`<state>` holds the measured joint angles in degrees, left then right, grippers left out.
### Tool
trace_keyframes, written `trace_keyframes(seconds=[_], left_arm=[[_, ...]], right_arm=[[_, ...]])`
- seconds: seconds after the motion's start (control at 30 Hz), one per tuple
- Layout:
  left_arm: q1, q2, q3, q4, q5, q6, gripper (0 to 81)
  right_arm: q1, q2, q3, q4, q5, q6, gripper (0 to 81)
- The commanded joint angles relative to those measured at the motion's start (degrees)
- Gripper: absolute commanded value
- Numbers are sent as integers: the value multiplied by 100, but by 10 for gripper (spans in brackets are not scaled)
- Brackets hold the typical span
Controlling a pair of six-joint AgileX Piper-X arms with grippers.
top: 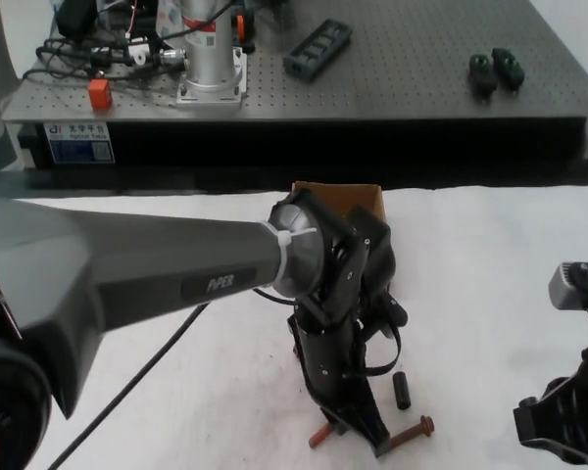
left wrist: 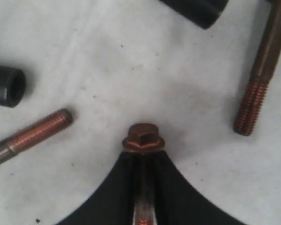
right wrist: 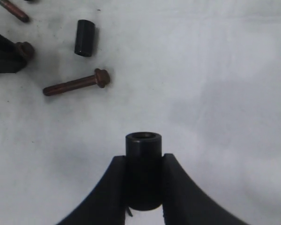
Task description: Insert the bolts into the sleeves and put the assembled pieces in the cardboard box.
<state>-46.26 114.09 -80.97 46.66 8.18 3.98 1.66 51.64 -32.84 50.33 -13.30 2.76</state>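
While tight in the left gripper (left wrist: 144,164), a bolt (left wrist: 143,138), shank mostly obscured.

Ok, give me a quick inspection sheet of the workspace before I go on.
Surface: white cloth, lightly specked.
Job's things: cardboard box beyond the left arm; loose bolt, second bolt and loose sleeve lying apart on the cloth.
Clutter: black tray, orange block on the back bench.
Grippers: left gripper shut on held bolt, head outward; right gripper shut on held sleeve.
Cables: black cable trailing under the left arm; tangle on the back bench.
Surroundings: perforated back bench, metal post.
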Motion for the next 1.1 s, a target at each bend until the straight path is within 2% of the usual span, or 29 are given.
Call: trace_keyframes(seconds=[0.0, 0.1, 0.17, 0.33, 0.43, 0.6, 0.7, 0.9, 1.07], left_arm=[[10, -85, -143, 27, 22, -80, 0], [243, -925, 295, -821, 43, -665, 0], [478, -1604, 801, -1745, 389, -1162, 0], [1105, -2955, 2419, -3989, 2254, -2796, 0], [1187, -3442, 3259, -5326, 2796, -3600, 0], [1159, -3659, 3764, -6597, 3148, -4549, 0], [1159, -3659, 3770, -6607, 3238, -4597, 0], [1159, -3659, 3770, -6607, 3237, -4535, 0], [1159, -3659, 3770, -6607, 2962, -4529, 0]], right_arm=[[12, -72, 6, -130, -280, 24, 61], [203, -68, 107, -461, -1293, 173, 61], [418, -68, 322, -929, -1888, 454, 61], [1301, -68, 961, -3112, -2356, 1606, 61], [1880, 23, 1194, -4584, -2360, 2205, 61], [2420, 455, 1200, -6060, -2220, 2616, 61], [2462, 667, 1200, -6508, -1975, 2858, 61], [2462, 692, 1200, -6690, -1463, 2846, 61], [2450, 551, 1200, -6792, -1089, 2729, 61]])
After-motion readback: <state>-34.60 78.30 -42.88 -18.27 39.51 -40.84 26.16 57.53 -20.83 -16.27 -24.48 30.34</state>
